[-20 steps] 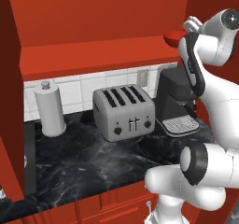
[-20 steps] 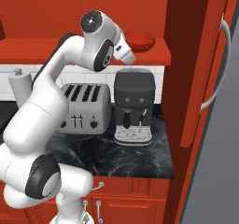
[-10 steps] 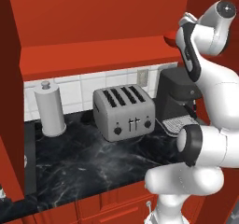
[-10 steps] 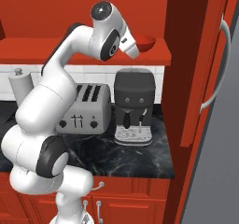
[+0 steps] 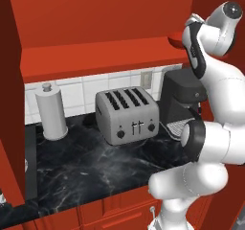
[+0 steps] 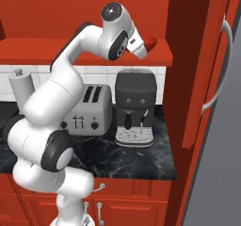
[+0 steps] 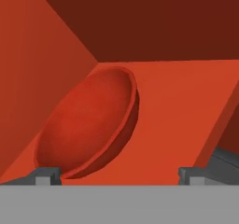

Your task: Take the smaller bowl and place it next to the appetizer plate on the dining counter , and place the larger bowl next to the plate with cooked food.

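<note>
Arm has swung further right and up since earlier frame, end effector (image 7: 119,175) now at the small shallow glossy red bowl (image 7: 88,125) on the red cabinet shelf (image 6: 70,48). Fingers spread wide, nothing pinched; bowl just ahead, left fingertip (image 7: 45,175) by its rim.

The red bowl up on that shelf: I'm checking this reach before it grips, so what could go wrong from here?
The smaller bowl sits off to one side of the open fingers, not centred, so closing could clip its rim and push it away.

It lies close against the cabinet wall, leaving one finger little room.

If it is knocked off the shelf, it could drop onto the coffee machine.
</note>
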